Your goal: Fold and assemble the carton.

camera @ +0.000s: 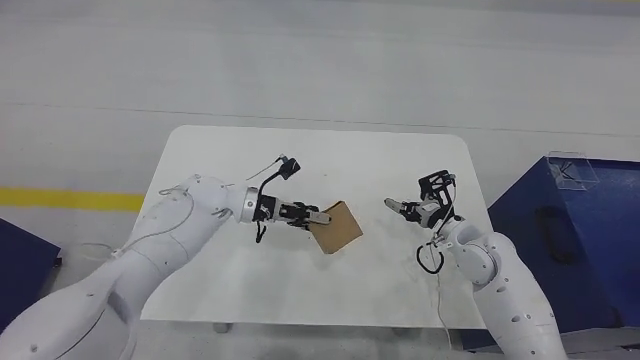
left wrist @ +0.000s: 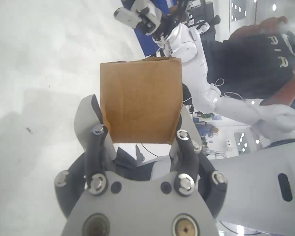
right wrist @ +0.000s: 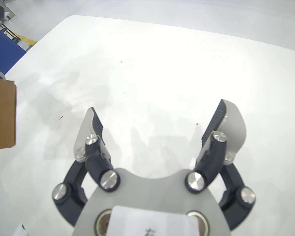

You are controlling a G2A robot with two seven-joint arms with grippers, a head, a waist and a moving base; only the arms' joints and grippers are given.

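Brown cardboard carton (camera: 338, 227) is clamped at one end in the left hand (left wrist: 140, 110), over the middle of the white surface (camera: 300, 160); its inside is hidden. The right hand (right wrist: 157, 106) hangs spread wide, grasping nothing, well apart from it.

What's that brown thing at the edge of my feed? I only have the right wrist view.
Observer: It's the carton. The left gripper has it clamped at one end.
Operator: How close is it to my gripper?
Observer: They are apart. The top view shows bare table between the carton and the right gripper.
Operator: Is the box formed yet?
Observer: It looks so. In the left wrist view it looks like a box with real depth, filling the gap between the fingers.
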